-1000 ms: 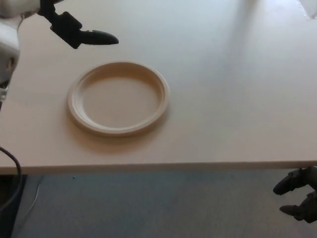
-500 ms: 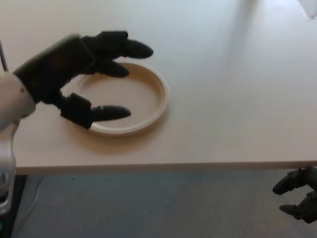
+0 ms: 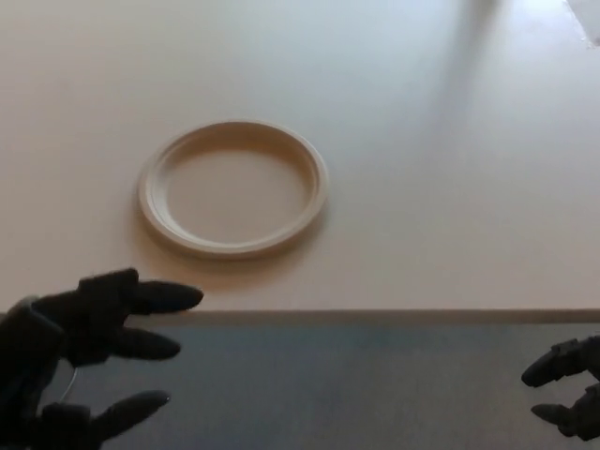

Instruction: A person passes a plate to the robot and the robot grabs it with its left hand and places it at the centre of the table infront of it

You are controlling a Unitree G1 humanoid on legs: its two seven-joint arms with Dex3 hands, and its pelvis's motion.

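The plate [image 3: 232,188] lies flat on the pale wooden bench [image 3: 441,187], a cream-coloured round one with a raised rim, sitting left of the middle of what I can see and a little way back from the near edge. Nothing is touching it. A soft shadow falls along its near side, and a broader band of shade crosses the bench top at the far right.

The robot's left hand [image 3: 80,361] hangs at the lower left, off the bench and in front of its near edge, over the grey floor [image 3: 356,384]. It holds nothing: two thick black fingers [image 3: 155,298] point rightward side by side, and the thumb juts out below them with a clear gap between. It is well apart from the plate.

The right hand [image 3: 567,384] just shows at the lower right corner, also below the bench edge and over the floor. Only a couple of dark fingertips are in sight, spread apart with nothing between them, so it looks empty and unclenched.
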